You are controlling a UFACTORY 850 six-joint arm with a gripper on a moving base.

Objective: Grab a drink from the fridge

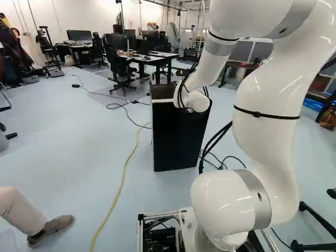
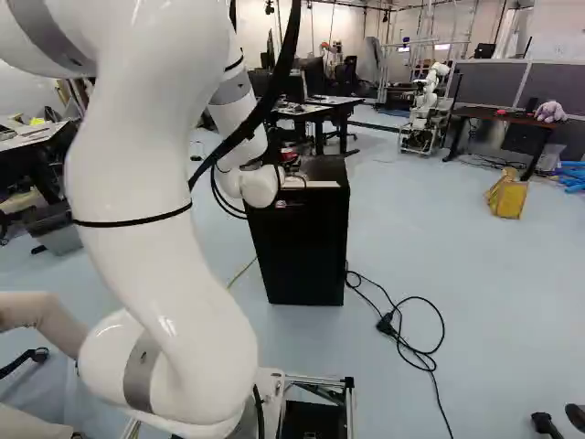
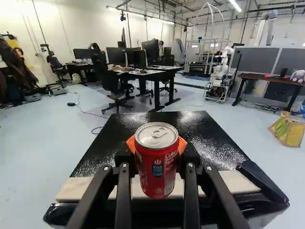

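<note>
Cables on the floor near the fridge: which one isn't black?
The yellow cable, running from the left base view's foot up toward the fridge; the other cables there are black.

The fridge (image 2: 302,247) stands on the floor ahead of the arm (image 1: 273,110), and above its near top edge the can (image 3: 156,167) sits between the fingers of the gripper (image 2: 289,165). Left of the fridge, the left cable (image 1: 123,176) runs toward the near side; to its right lies the right cable (image 2: 425,352). Beyond the fridge is a desk (image 1: 157,59) bearing monitors (image 3: 137,57), a chair (image 1: 121,71) at its left. Far right, another robot (image 2: 423,119) stands left of a bench (image 2: 498,114), partitions (image 2: 489,84) behind it, and a bag (image 2: 507,197) is on the floor nearer than the bench
</note>
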